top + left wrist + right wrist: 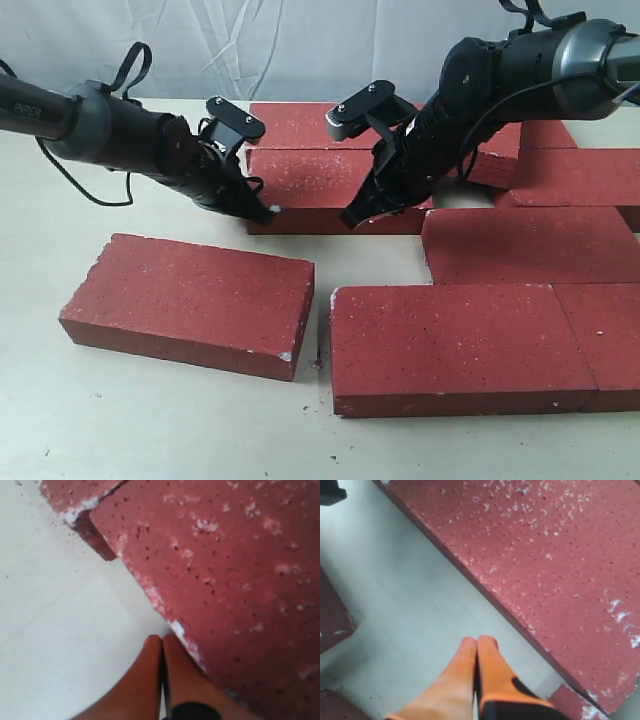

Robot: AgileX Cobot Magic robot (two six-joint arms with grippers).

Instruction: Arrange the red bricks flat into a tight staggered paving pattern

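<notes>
Now both my pincers have their fingertips pressed together, holding nothing. My left pincer [266, 212] sits at the near left corner of the centre brick [320, 185]. My right pincer [356, 218] hovers clear of the near edge further along. That brick lies flat on the pale table [150, 420], with the back brick [300, 125] just beyond it at twelve o'clock. A loose brick [190, 300] lies askew at eight o'clock. I judge this to be a one-point shove toward three. I should keep only the left tip low on the left end face, press to the right with the right pincer clear, and ease off once the seam closes.
</notes>
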